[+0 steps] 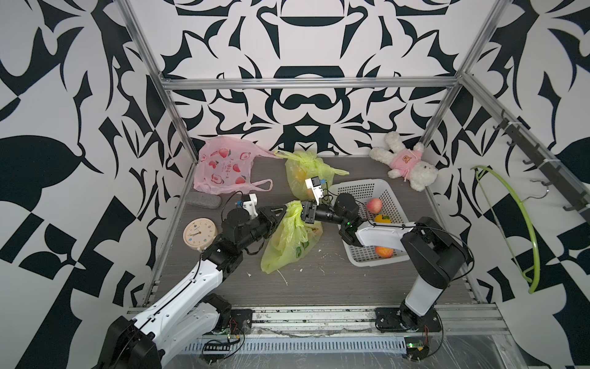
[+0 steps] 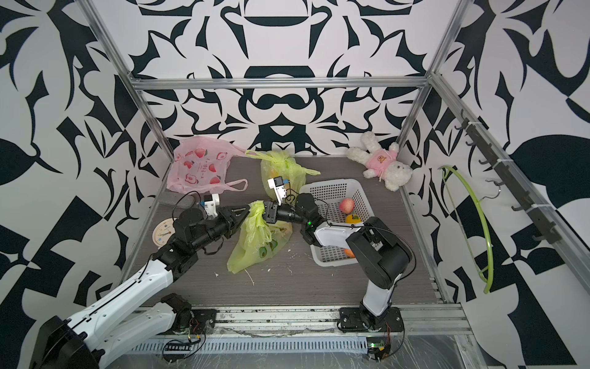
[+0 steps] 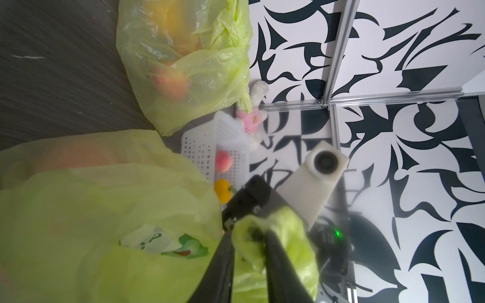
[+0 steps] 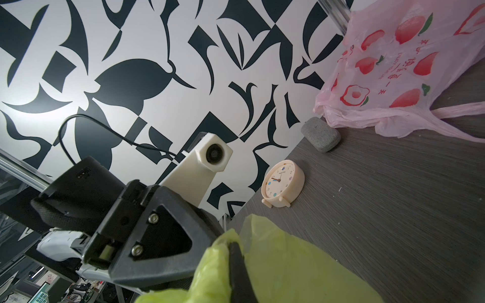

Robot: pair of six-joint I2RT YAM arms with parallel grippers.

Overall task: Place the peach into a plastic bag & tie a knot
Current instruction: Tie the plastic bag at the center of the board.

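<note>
This is a robot test cell in a lab. An aluminium frame carries wall panels printed with black-and-white shapes around a grey wood-grain table. The left arm and right arm are bolted to a metal rail at six o'clock.

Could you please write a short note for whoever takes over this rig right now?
Left hand: shut on the gathered neck of the green bag.
Right hand: shut on the same neck, opposite side.
An orange-pink fruit shows through the bag's wall; another peach lies in the white basket.
Done: fruit apparently bagged.
Left: tie the knot; none visible yet.
</note>
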